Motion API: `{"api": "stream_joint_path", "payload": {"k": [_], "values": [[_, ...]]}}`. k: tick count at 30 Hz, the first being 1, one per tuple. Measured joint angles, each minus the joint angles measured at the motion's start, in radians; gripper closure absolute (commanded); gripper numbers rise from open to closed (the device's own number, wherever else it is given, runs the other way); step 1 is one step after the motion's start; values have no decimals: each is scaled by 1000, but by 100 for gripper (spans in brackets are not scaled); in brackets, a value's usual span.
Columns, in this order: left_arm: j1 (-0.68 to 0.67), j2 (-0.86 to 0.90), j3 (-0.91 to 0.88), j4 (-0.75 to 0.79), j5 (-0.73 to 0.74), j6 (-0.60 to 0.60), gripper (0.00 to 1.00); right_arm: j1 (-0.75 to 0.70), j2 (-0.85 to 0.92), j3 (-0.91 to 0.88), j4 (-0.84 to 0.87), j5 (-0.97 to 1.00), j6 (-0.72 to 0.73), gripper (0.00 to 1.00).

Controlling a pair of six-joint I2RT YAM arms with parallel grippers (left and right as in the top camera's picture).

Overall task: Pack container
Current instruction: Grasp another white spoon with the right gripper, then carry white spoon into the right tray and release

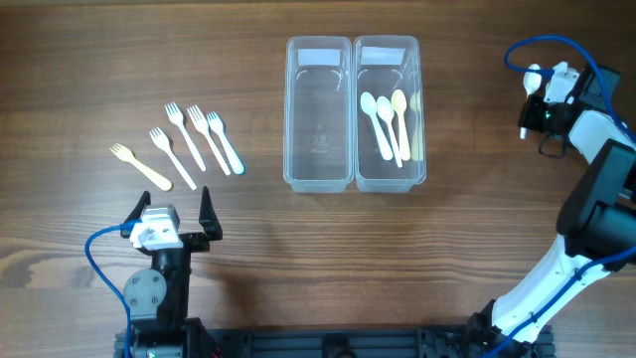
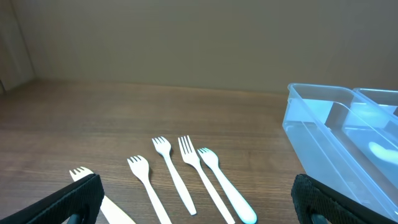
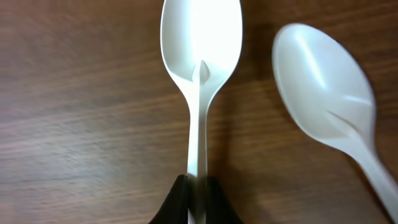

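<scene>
Right claw (image 3: 199,200) pinches a spoon (image 3: 200,43).
Second spoon (image 3: 323,74) at its 3 o'clock, seemingly flat; left claw (image 1: 172,202) wide, forks (image 2: 186,148) at 12.

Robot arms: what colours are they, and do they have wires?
The left arm is black with a white block and black end effector fingers. The right arm is white with black joints. Each has a blue cable.

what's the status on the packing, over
Left claw open in front of the forks. Right claw shut on a spoon. Container: spoons in right tub, left tub bare. Nothing in the way.
</scene>
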Motion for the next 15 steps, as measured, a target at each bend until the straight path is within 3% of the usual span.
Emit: {"api": "stream_joint_path", "payload": {"k": [15], "values": [[0, 0, 0, 0, 0, 0, 0, 211, -99, -3, -48, -121, 90, 96]]}}
